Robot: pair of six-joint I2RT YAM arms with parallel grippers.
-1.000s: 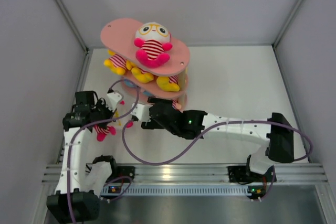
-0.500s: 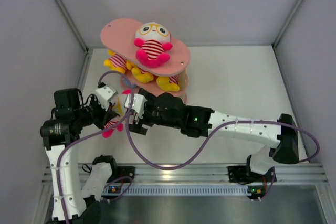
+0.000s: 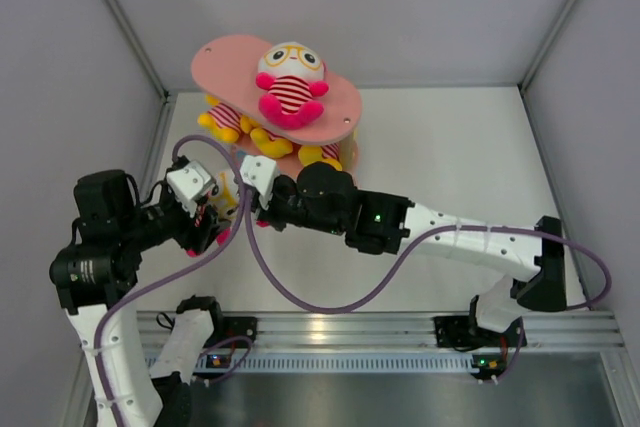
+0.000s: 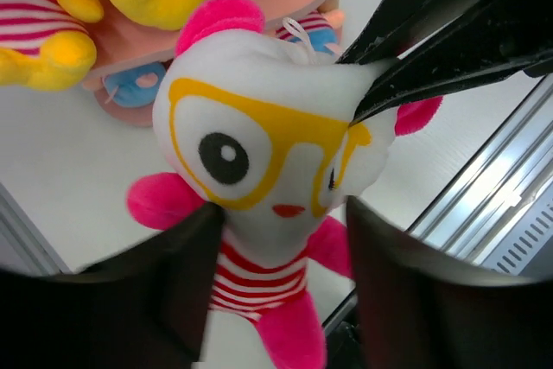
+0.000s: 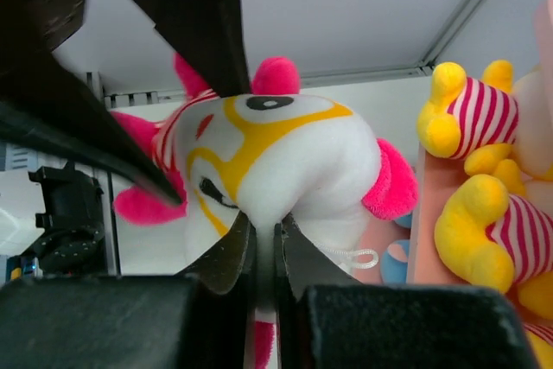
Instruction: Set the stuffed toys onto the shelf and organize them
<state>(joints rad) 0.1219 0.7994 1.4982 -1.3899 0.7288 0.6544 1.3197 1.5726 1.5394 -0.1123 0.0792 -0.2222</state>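
Note:
A pink-limbed stuffed toy [image 4: 268, 153] with yellow glasses and a striped shirt hangs between both grippers, just left of the pink shelf [image 3: 225, 57]. My right gripper [image 5: 263, 239] is shut on a pinch of its white head [image 5: 294, 153]. My left gripper [image 4: 281, 300] stands open, its jaws on either side of the toy's striped body. From above the toy [image 3: 226, 197] is mostly hidden by the two grippers. Another glasses toy [image 3: 288, 82] sits on the shelf's top board. Yellow-bodied toys [image 3: 225, 119] lie on the middle tier.
The shelf stands at the back left, close to the left wall [image 3: 80, 97]. Its lowest tier [image 4: 130, 110] holds a toy with blue parts [image 4: 318, 34]. A metal rail [image 3: 350, 327] runs along the near edge. Purple cables [image 3: 300, 302] loop between the arms.
My right gripper has shut on the toy's head and my left gripper has opened off its body. Both grippers have risen.

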